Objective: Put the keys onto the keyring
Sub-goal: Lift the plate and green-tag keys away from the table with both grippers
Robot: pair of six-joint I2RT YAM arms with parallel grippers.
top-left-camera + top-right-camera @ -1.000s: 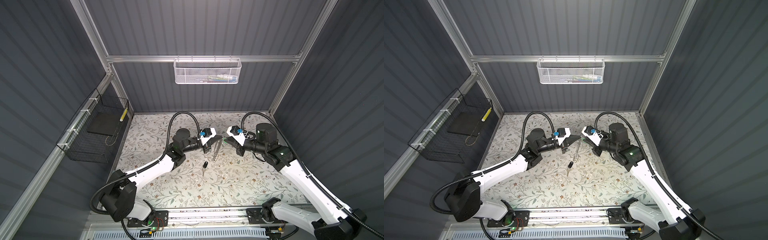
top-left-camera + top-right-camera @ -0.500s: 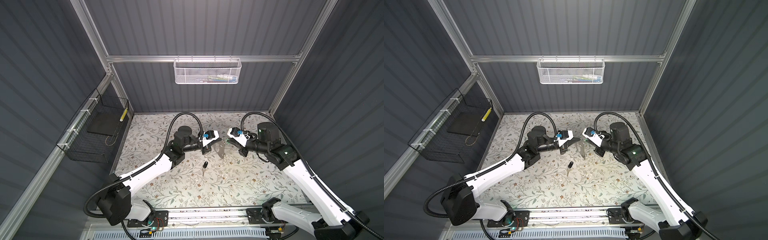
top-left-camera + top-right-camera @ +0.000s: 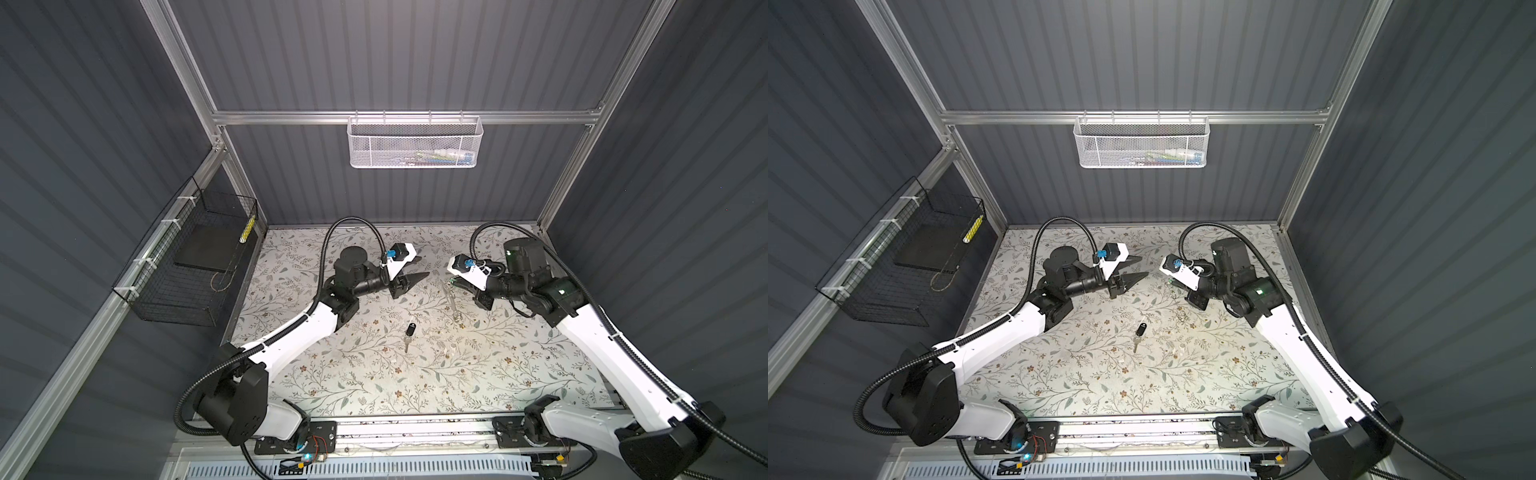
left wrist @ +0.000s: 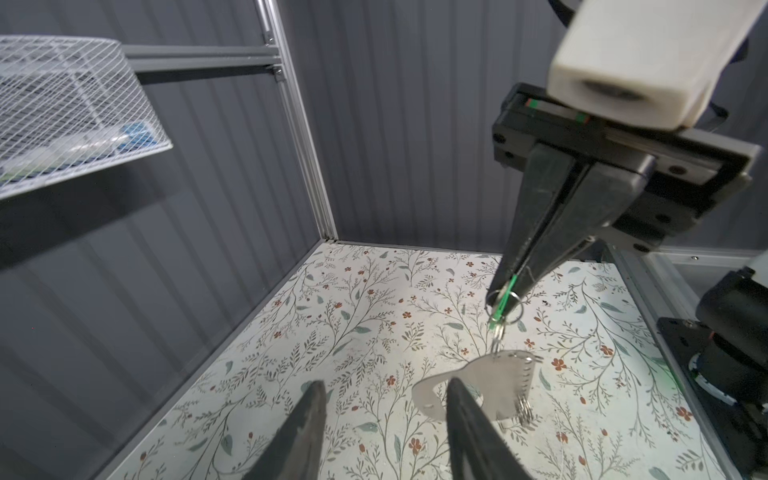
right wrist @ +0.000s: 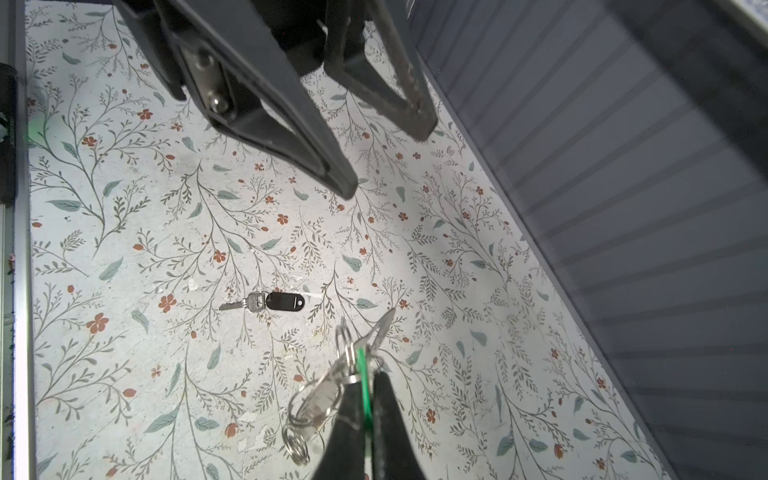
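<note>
Key with black fob (image 3: pixel 410 332): lies flat on the floral mat (image 3: pixel 374 374), untouched, nearer the front than both grippers and well apart from each; silver blade, glossy black oval head.
Keyring plate (image 4: pixel 511 370): hangs in the air just under the right gripper's tips, clear of the mat; flat dull-grey metal with a long oval cutout, a row of small holes along one edge and wire rings bunched there.
Green tag (image 4: pixel 503 303): thin bright plastic, seen edge-on between the right gripper's fingers; small metal rings link it to the plate below.
Right gripper (image 4: pixel 505 286): dark tapered fingers pressed together, pinching the green tag.
Left gripper (image 3: pixel 422 267): jaws spread with nothing between them; faces the right gripper, near the plate but apart from it in both top views.
White mesh basket (image 3: pixel 415 143): hooked on the back wall's rail, far behind both grippers.
</note>
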